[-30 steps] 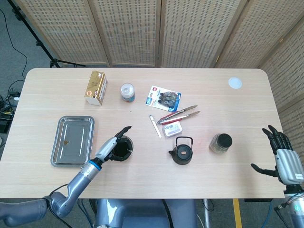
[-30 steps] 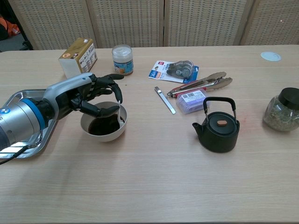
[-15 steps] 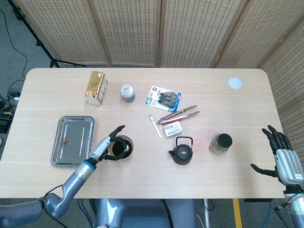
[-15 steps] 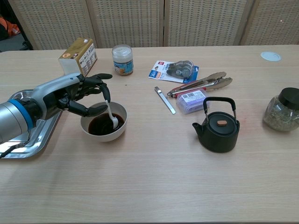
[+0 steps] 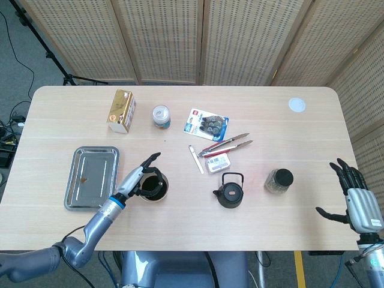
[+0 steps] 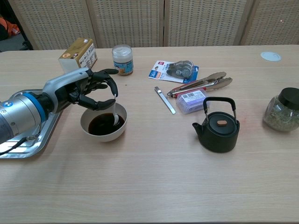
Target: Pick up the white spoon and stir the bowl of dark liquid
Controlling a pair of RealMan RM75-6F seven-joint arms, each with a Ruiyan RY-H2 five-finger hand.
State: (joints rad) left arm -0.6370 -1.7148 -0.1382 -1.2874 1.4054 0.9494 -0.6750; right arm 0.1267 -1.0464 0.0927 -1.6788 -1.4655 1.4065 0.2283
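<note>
A white bowl [image 6: 103, 131] of dark liquid [image 6: 105, 124] stands near the table's front left; in the head view the bowl [image 5: 153, 186] shows beside the tray. My left hand [image 6: 91, 90] hovers over its far rim and pinches the white spoon [image 6: 115, 113], whose tip dips into the liquid. In the head view the left hand [image 5: 138, 179] covers the bowl's left side. My right hand [image 5: 355, 199] is far off over the table's right front corner, fingers spread, holding nothing.
A steel tray [image 5: 92, 177] lies left of the bowl. A black teapot [image 6: 217, 128], a jar [image 6: 282, 112], tongs [image 6: 202, 83], a small metal scoop [image 6: 165, 100], a packet [image 6: 173, 71], a can [image 6: 122, 59] and a carton [image 6: 78, 57] spread across the table.
My left hand has swung the spoon around inside the bowl, from the right rim to the middle and back toward the far right side. The right hand has stayed still.
</note>
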